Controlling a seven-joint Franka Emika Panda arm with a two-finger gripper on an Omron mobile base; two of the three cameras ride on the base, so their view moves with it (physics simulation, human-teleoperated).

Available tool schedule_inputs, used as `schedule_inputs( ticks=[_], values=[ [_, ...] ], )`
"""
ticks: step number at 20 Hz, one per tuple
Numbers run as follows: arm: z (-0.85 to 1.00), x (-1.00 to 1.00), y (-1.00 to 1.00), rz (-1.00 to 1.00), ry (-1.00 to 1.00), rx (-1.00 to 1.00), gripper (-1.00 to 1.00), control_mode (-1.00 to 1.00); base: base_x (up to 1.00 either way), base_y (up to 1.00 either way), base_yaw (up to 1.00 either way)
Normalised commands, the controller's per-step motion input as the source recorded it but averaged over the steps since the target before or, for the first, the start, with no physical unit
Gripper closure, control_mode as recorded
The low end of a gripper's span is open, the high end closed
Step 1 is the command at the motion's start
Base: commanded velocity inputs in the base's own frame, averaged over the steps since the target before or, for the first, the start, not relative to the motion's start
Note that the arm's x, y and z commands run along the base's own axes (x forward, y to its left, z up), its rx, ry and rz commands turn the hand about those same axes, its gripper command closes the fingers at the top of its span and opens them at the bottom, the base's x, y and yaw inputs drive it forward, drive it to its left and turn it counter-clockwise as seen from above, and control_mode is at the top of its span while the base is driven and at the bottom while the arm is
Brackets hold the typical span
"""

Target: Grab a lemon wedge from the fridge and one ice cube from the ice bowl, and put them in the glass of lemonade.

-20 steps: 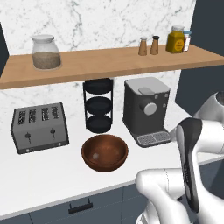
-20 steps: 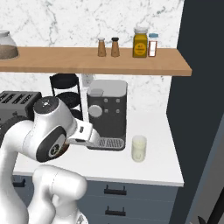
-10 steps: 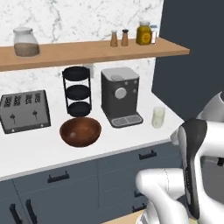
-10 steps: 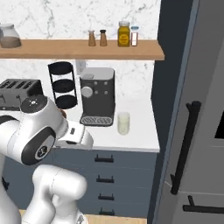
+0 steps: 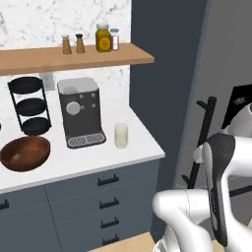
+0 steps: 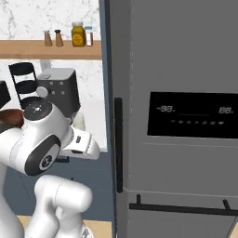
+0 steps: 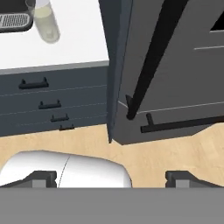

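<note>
The gripper (image 7: 111, 177) is held wide open, empty, above the wooden floor before the closed fridge (image 6: 176, 116). The glass of lemonade (image 5: 121, 135) is set on the white counter (image 5: 98, 152) beside the coffee machine (image 5: 79, 112); the ice bowl (image 5: 24, 153) sits further left.

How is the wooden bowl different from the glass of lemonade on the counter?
The ice bowl is wide, low, dark brown and opaque; the glass of lemonade is narrow, upright, clear, with pale yellow liquid. The bowl sits left of the coffee machine, the glass right. Both stand on the white counter.
</note>
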Motion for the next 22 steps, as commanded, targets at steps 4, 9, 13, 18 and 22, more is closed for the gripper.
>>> schedule_inputs(
  ticks=[4, 9, 13, 18, 22],
  values=[
    [0.0, 0.0, 0.0, 0.0, 0.0, 0.0, -1.0, 1.0, -0.47, -1.0, 0.06],
    [0.0, 0.0, 0.0, 0.0, 0.0, 0.0, -1.0, 1.0, -0.61, -0.45, 0.12],
    [0.0, 0.0, 0.0, 0.0, 0.0, 0.0, -1.0, 1.0, -0.41, 0.16, 0.15],
    [0.0, 0.0, 0.0, 0.0, 0.0, 0.0, -1.0, 1.0, -0.16, 0.38, 0.09],
    [0.0, 0.0, 0.0, 0.0, 0.0, 0.0, -1.0, 1.0, -0.07, 0.31, 0.06]
  ],
)
